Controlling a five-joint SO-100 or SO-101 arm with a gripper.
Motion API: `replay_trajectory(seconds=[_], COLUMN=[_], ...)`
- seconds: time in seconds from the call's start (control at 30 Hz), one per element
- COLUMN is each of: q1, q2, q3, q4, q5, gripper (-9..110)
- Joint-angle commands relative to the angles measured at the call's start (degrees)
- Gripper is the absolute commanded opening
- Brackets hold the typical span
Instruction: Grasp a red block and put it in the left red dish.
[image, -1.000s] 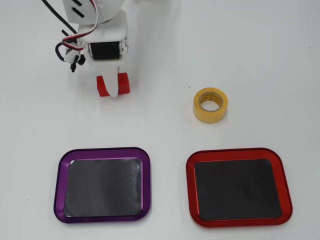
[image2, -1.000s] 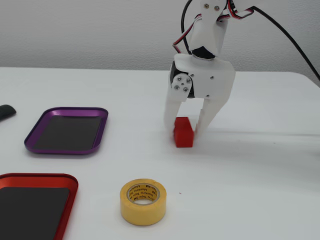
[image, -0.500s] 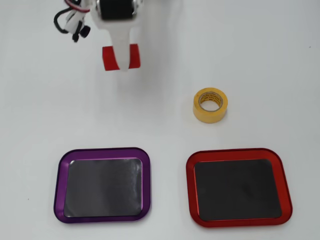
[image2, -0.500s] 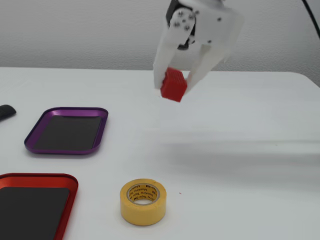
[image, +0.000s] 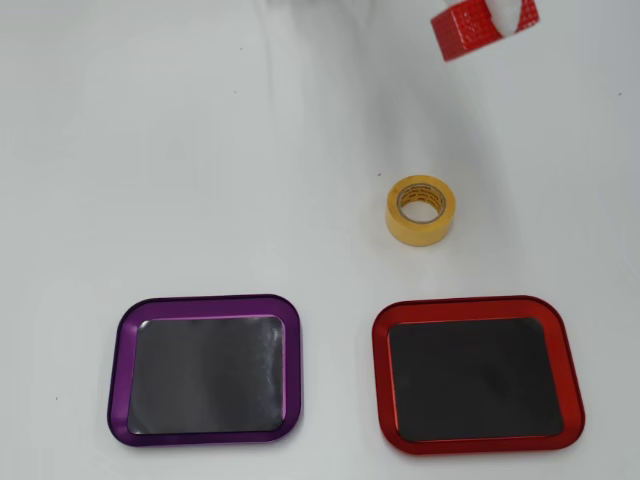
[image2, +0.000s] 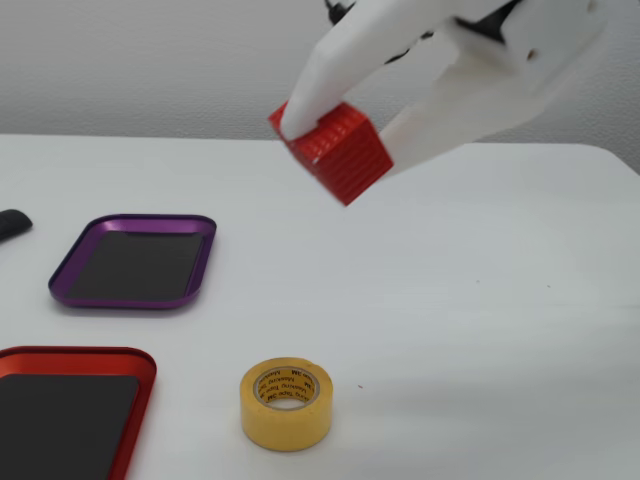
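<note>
The red block (image2: 333, 150) is being gripped between the two white plastic fingers of the gripper (image2: 340, 148), which are closed against its opposite faces; in the fixed view the block is being held tilted, high above the white tabletop (image2: 480, 300) and touching nothing else. In the overhead view only the block (image: 462, 30) and a bit of one finger are being caught at the top edge, toward the tabletop's far right corner, so most of the arm is out of that picture. The block is shown as a small brick with a fine dotted, ribbed texture. The right red dish (image: 478, 373), a shallow rounded-rectangle tray with a glossy red rim and a dark inner surface, is lying near the tabletop's near edge in the overhead view, empty, beside a purple-rimmed tray (image: 206, 369) of the same shape. A yellow tape roll (image: 420, 209) is standing between the block and the red dish. Compared with half a second ago, the block is being carried higher and farther toward the side of the tape roll.
</note>
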Motion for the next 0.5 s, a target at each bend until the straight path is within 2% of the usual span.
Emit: replay_trajectory(seconds=[0.0, 0.1, 0.23, 0.47], q1=[-1.1, -0.8, -0.5, 0.8], q2=[-7.0, -19.2, -35.6, -56.3], q3=[3.0, -2.6, -16.1, -39.1], q4=[-16.1, -20.7, -20.8, -13.1], q5=[0.4, 0.4, 0.4, 1.1], gripper=[-1, -1, -1, 0])
